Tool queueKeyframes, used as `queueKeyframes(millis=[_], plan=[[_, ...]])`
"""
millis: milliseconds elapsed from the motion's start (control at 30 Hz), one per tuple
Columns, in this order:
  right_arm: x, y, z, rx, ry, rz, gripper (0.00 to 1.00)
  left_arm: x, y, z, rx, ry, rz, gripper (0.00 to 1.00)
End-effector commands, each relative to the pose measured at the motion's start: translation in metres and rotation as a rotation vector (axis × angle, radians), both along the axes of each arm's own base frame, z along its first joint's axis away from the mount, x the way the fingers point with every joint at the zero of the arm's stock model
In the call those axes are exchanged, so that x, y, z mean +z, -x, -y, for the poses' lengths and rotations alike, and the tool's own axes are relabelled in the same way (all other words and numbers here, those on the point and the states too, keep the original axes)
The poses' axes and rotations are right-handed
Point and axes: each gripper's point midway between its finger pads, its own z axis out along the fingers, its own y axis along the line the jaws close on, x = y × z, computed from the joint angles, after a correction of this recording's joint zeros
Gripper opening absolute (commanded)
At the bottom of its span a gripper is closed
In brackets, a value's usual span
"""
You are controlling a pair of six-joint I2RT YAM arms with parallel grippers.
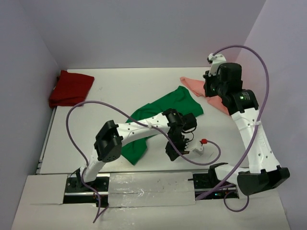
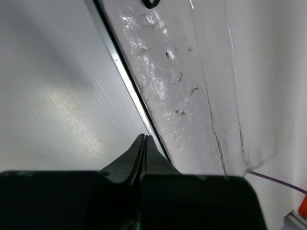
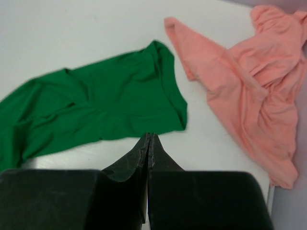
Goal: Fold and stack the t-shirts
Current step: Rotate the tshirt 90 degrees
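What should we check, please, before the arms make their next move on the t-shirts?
1. Left claw shut and empty: ok.
2. Right claw shut and empty: ok.
3. Green t-shirt lying flat: not ok, rumpled, with the left arm above it.
4. Salmon-pink t-shirt lying flat: not ok, crumpled.
5. Dark red t-shirt folded: cannot tell, a compact bundle at the far left.
6. Stack begun: not ok, all three lie apart.

My left arm (image 1: 141, 127) and right arm (image 1: 256, 141) are white with black joints, purple cables (image 1: 68, 125), and tapered black fingers (image 3: 134, 163).
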Motion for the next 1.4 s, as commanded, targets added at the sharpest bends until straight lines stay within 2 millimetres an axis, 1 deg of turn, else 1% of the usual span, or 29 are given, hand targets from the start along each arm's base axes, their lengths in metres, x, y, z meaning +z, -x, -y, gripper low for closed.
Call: queueKeyframes(millis=[0,33,67,100,133,167,200,233,267,300,333,367,400,500,567,600,633,733,767,800,833,867,933,967,1000,1100,1167,1233,1367], plan=[[-0.037,-0.008,-0.009,0.054,0.001,-0.058,0.0,0.026,-0.027,0.025,0.148,0.104,0.049,0.0],[-0.047,-0.012,-0.012,0.071,0.004,-0.072,0.0,0.035,-0.048,0.019,0.228,0.118,0.106,0.0],[-0.07,-0.016,-0.015,0.101,0.023,-0.126,0.0,0.043,-0.063,0.019,0.282,0.149,0.137,0.0],[-0.08,-0.019,-0.018,0.119,0.023,-0.147,0.0,0.054,-0.084,0.029,0.344,0.223,0.179,0.0],[-0.09,-0.024,-0.019,0.122,0.024,-0.167,0.0,0.073,-0.114,0.018,0.476,0.257,0.198,0.0],[-0.102,-0.025,-0.022,0.144,0.028,-0.197,0.0,0.086,-0.134,0.013,0.548,0.293,0.219,0.0],[-0.12,-0.03,-0.029,0.178,0.018,-0.248,0.0,0.104,-0.16,0.016,0.674,0.362,0.233,0.0],[-0.127,-0.034,-0.033,0.192,0.015,-0.262,0.0,0.124,-0.194,-0.011,0.798,0.411,0.274,0.0],[-0.134,-0.038,-0.035,0.201,0.007,-0.28,0.0,0.137,-0.212,-0.025,0.869,0.454,0.301,0.0],[-0.151,-0.045,-0.039,0.212,0.003,-0.321,0.0,0.163,-0.228,-0.04,0.958,0.559,0.344,0.0],[-0.153,-0.052,-0.042,0.215,-0.002,-0.326,0.0,0.175,-0.257,-0.067,1.06,0.602,0.416,0.0],[-0.159,-0.057,-0.043,0.213,-0.008,-0.341,0.0,0.184,-0.269,-0.084,1.109,0.635,0.477,0.0],[-0.177,-0.063,-0.047,0.222,-0.012,-0.386,0.0,0.193,-0.282,-0.104,1.154,0.652,0.585,0.0],[-0.186,-0.081,-0.056,0.221,-0.05,-0.421,0.0,0.23,-0.296,-0.167,1.292,0.772,0.83,0.0],[-0.205,-0.094,-0.064,0.221,-0.077,-0.49,0.0,0.214,-0.305,-0.194,1.343,0.722,0.839,0.0],[-0.213,-0.098,-0.065,0.215,-0.084,-0.519,0.0,0.21,-0.305,-0.196,1.355,0.721,0.793,0.0],[-0.228,-0.105,-0.068,0.198,-0.09,-0.572,0.0,0.203,-0.315,-0.214,1.396,0.693,0.78,0.0],[-0.245,-0.113,-0.072,0.174,-0.114,-0.65,0.0,0.174,-0.323,-0.24,1.445,0.631,0.696,0.0],[-0.263,-0.113,-0.071,0.158,-0.111,-0.696,0.0,0.167,-0.324,-0.246,1.457,0.62,0.686,0.0],[-0.27,-0.113,-0.072,0.147,-0.116,-0.716,0.0,0.166,-0.327,-0.251,1.463,0.633,0.686,0.0],[-0.272,-0.113,-0.072,0.127,-0.123,-0.738,0.0,0.154,-0.328,-0.26,1.476,0.612,0.666,0.0],[-0.287,-0.111,-0.071,0.117,-0.118,-0.781,0.0,0.149,-0.33,-0.264,1.487,0.605,0.653,0.0],[-0.296,-0.106,-0.071,0.1,-0.11,-0.826,0.0,0.133,-0.331,-0.27,1.485,0.591,0.594,0.0],[-0.307,-0.103,-0.07,0.094,-0.1,-0.859,0.0,0.125,-0.332,-0.272,1.492,0.581,0.57,0.0],[-0.312,-0.101,-0.07,0.089,-0.092,-0.879,0.0,0.111,-0.334,-0.274,1.497,0.56,0.538,0.0],[-0.322,-0.094,-0.069,0.077,-0.08,-0.933,0.0,0.087,-0.336,-0.282,1.498,0.529,0.476,0.0],[-0.318,-0.101,-0.073,0.082,-0.071,-0.903,0.0,0.082,-0.336,-0.285,1.49,0.539,0.45,0.0],[-0.31,-0.119,-0.075,0.048,-0.066,-0.838,0.0,0.079,-0.334,-0.288,1.484,0.552,0.459,0.0],[-0.293,-0.158,-0.093,0.053,-0.078,-0.753,0.0,0.078,-0.328,-0.291,1.461,0.579,0.46,0.0]])
